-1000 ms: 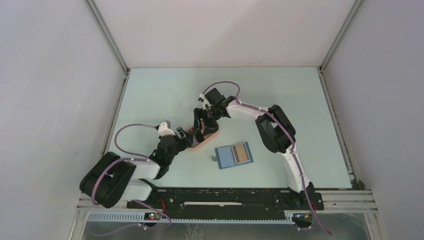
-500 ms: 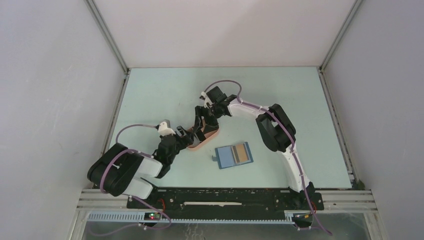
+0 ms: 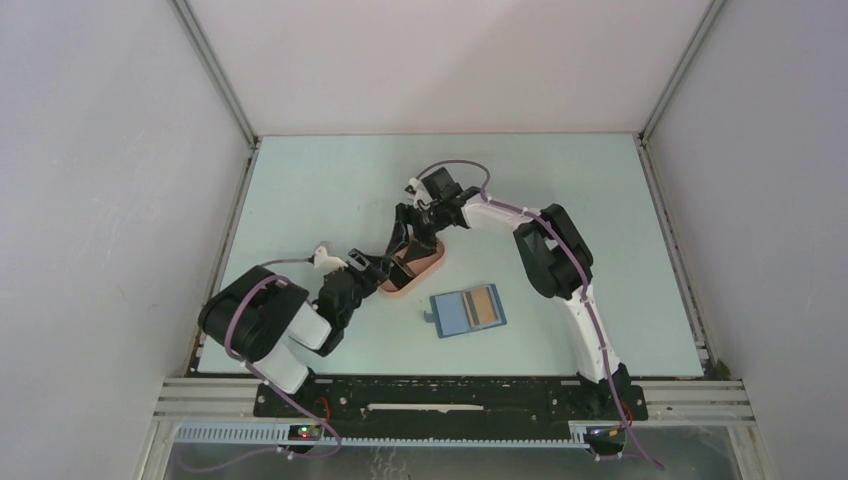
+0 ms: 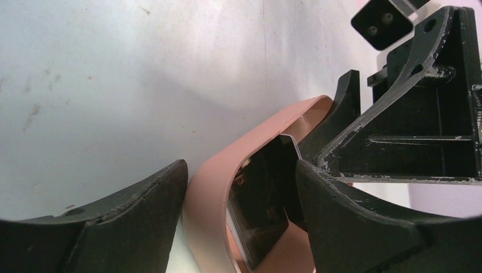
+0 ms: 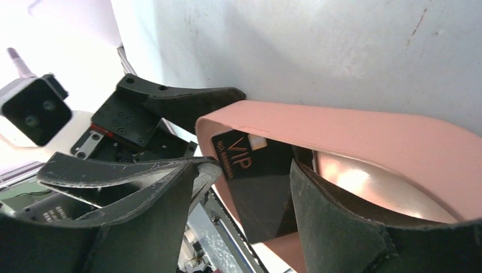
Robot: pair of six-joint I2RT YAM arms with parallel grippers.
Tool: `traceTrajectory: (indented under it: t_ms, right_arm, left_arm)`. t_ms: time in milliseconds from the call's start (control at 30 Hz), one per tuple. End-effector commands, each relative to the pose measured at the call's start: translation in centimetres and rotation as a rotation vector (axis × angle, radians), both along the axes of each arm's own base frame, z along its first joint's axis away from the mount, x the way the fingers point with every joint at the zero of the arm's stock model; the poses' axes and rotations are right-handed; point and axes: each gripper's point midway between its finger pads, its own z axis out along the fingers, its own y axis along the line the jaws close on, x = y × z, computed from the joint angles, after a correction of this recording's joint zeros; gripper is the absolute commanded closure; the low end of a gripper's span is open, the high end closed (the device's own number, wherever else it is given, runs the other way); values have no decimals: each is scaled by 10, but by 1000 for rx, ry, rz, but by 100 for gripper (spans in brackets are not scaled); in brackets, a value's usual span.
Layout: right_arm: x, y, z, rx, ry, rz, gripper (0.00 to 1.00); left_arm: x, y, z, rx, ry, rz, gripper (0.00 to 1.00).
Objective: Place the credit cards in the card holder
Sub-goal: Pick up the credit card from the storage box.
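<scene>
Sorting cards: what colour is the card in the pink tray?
The card is black with coppery VIP lettering; right wrist view shows it best.

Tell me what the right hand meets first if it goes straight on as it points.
Most likely the black card propped in the pink tray: it lies straight ahead between the fingers of the right hand. Depth is unclear; the tray floor comes next.

Between the black fingers [image 5: 341,227] of the right gripper [image 5: 254,166] sits a black card [image 5: 258,190] with gold VIP lettering in a salmon-pink tray [image 5: 369,136]; apart from that gripper, a blue card holder [image 3: 455,315] shows a tan-orange card [image 3: 483,306]
</scene>
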Motion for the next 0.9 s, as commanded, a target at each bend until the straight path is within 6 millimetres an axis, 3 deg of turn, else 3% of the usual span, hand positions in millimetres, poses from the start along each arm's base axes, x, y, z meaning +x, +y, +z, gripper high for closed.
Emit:
traceTrajectory:
  t_ms: [0,300,533,867]
  right_arm:
    - [-21,40,-32,-3,-17,14,27]
    - [-20,36,-38,-30,2,15,29]
    - [-14,34,-29,-33,-50,25,30]
    - [7,32,12,1,-241,74,29]
  left_arm:
    - [-77,-90,-6,-242,189,-486,17]
    - [-81,-87,-17,-238,238,-469,17]
    - [-81,-79,-24,-209,264,-427,17]
    - [-81,-59,-13,-156,223,-369,17]
